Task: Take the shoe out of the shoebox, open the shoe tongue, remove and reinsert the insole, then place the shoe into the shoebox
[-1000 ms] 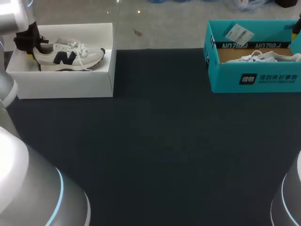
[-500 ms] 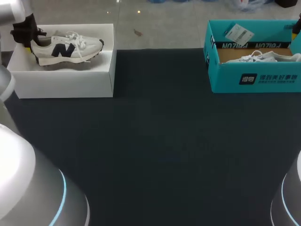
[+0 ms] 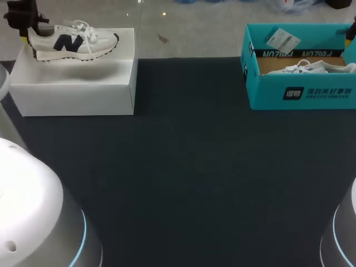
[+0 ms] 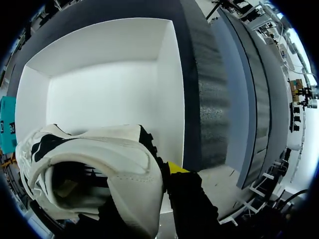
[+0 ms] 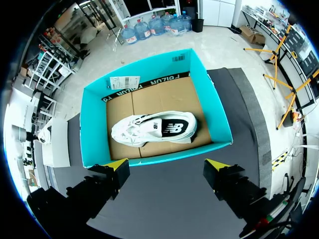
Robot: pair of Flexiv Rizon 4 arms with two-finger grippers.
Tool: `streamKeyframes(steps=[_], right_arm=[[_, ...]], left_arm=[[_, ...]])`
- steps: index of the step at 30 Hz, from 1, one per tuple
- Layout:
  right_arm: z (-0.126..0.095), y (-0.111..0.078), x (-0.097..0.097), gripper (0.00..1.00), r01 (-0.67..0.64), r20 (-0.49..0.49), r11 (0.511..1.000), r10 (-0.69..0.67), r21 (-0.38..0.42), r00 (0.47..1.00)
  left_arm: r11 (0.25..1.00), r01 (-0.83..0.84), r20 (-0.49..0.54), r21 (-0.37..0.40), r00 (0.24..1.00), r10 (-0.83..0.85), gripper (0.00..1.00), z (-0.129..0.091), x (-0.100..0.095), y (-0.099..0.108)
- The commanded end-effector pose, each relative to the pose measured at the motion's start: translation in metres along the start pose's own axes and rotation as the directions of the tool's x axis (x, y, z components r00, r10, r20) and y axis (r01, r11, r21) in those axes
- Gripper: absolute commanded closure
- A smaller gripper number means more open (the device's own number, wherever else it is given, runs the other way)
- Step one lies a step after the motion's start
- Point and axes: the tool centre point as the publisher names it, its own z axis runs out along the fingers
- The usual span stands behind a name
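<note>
A white shoe point(image 3: 72, 40) with a black letter on its side hangs level above the white shoebox point(image 3: 72, 83). My left gripper point(image 3: 30, 34) is shut on its heel. In the left wrist view the shoe point(image 4: 99, 159) fills the space at the gripper point(image 4: 144, 199); one yellow fingertip point(image 4: 175, 168) presses the heel's outside and the other finger is hidden inside the shoe. Below lies the bare white shoebox point(image 4: 167, 89). My right gripper point(image 5: 167, 167) stands open, high over the near wall of a teal shoebox point(image 5: 94, 124) that holds a second white shoe point(image 5: 154, 129).
The teal shoebox point(image 3: 300, 92) stands at the table's back right with its shoe point(image 3: 311, 68) and a paper tag point(image 3: 281, 39) inside. Dark table cloth point(image 3: 189, 167) spreads between and in front of both boxes.
My left gripper has risen with the shoe, lifting it from inside the white shoebox to above its rim. The right gripper and the teal box have not moved.
</note>
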Motion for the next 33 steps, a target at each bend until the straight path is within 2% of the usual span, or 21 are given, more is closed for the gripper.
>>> streamKeyframes(steps=[1,11,17,21,24,33], right_arm=[[0.0,0.0,0.0,0.0,-0.001,0.0,1.0,0.001,-0.001,1.0],[0.0,0.0,0.0,0.0,-0.001,0.0,1.0,0.001,-0.001,1.0],[0.0,0.0,0.0,0.0,-0.001,0.0,1.0,0.001,-0.001,1.0],[0.0,0.0,0.0,0.0,-0.001,0.0,1.0,0.001,-0.001,1.0],[0.0,0.0,0.0,0.0,-0.001,0.0,1.0,0.001,-0.001,1.0],[0.0,0.0,0.0,0.0,-0.001,0.0,1.0,0.001,-0.001,1.0]], left_arm=[[1.0,0.025,-0.016,0.005,1.0,-0.025,1.0,-0.038,0.003,0.002],[0.998,0.059,0.017,-0.026,0.998,-0.059,1.0,-0.088,0.011,0.01],[0.998,0.051,0.016,-0.039,0.999,-0.051,1.0,-0.108,0.01,0.012],[0.994,0.078,0.021,-0.075,0.997,-0.077,1.0,-0.122,0.01,0.017],[0.99,0.102,0.032,-0.103,0.995,-0.099,1.0,-0.13,0.011,0.019],[0.99,0.102,0.032,-0.103,0.995,-0.099,1.0,-0.13,0.011,0.019]])
